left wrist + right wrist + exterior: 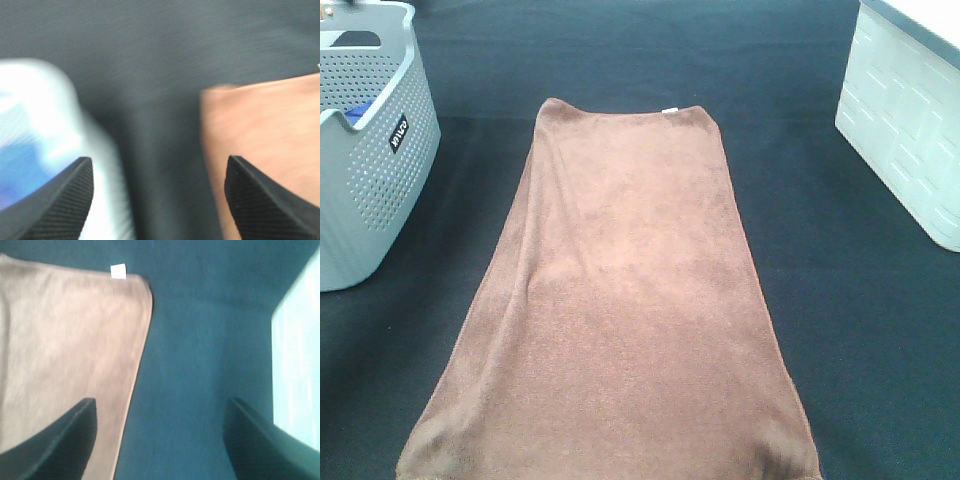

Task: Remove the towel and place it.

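Note:
The brown towel (620, 300) lies spread flat on the dark table, its white tag (670, 110) at the far short edge. No gripper or arm shows in the exterior high view. In the left wrist view my left gripper (157, 200) is open and empty above bare table, with the towel's edge (265, 135) to one side and the grey basket (45, 125) to the other. In the right wrist view my right gripper (157, 440) is open and empty, over the towel's long edge (70, 355), with the tag (118, 271) ahead.
A grey perforated basket (370, 150) stands at the left with a small blue item (358, 112) inside. A white box (910, 120) stands at the right and shows in the right wrist view as a pale box (297, 365).

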Robot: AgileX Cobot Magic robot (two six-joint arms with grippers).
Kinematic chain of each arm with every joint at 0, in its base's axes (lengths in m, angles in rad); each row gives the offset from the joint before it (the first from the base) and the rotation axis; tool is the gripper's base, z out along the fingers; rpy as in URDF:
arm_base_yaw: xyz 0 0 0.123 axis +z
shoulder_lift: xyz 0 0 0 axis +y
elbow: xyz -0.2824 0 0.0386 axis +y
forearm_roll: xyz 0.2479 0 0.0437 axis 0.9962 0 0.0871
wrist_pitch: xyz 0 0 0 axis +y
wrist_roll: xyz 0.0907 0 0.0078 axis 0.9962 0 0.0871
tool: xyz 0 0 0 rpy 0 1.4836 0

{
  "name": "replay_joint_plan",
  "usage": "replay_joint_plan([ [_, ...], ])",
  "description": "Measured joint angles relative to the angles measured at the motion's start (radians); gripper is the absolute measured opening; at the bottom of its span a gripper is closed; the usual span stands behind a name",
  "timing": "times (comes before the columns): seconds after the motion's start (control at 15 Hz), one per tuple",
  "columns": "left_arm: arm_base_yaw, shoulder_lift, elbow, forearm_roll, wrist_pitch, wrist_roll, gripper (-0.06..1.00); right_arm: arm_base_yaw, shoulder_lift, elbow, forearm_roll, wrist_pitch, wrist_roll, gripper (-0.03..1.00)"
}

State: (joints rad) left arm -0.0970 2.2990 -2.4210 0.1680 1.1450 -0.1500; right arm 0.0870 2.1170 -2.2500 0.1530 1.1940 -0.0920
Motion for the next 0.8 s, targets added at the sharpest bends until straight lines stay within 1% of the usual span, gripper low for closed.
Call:
replay_joint_plan([
  [0.07,0.037,-0.011,0.0,0.005,0.043,-0.004,0.69,-0.003,-0.01,0.0,-0.002,0.013,0.01,0.69],
  [0.2,0.089,-0.022,0.0,0.007,0.065,0.027,0.69,-0.003,-0.047,0.046,-0.006,0.015,0.03,0.69],
  [0.33,0.094,-0.068,0.039,-0.062,0.066,0.067,0.69,-0.003,-0.13,0.179,0.001,0.014,0.034,0.69],
  [0.4,0.094,-0.105,0.086,-0.103,0.066,0.087,0.69,-0.003,-0.185,0.278,-0.006,0.014,0.034,0.69],
  [0.47,0.094,-0.151,0.163,-0.147,0.065,0.111,0.69,-0.003,-0.257,0.386,-0.025,0.016,0.034,0.69],
  [0.53,0.094,-0.211,0.267,-0.168,0.056,0.125,0.69,-0.003,-0.33,0.487,-0.041,0.02,0.035,0.69],
  [0.6,0.094,-0.351,0.501,-0.175,-0.052,0.111,0.69,-0.003,-0.507,0.681,-0.055,-0.028,0.047,0.69],
  [0.73,0.094,-0.514,0.774,-0.168,-0.199,0.084,0.69,-0.003,-0.687,0.876,-0.049,-0.078,0.054,0.69],
  [0.8,0.094,-0.563,0.842,-0.168,-0.233,0.081,0.69,-0.003,-0.733,0.912,-0.048,-0.08,0.054,0.69],
])
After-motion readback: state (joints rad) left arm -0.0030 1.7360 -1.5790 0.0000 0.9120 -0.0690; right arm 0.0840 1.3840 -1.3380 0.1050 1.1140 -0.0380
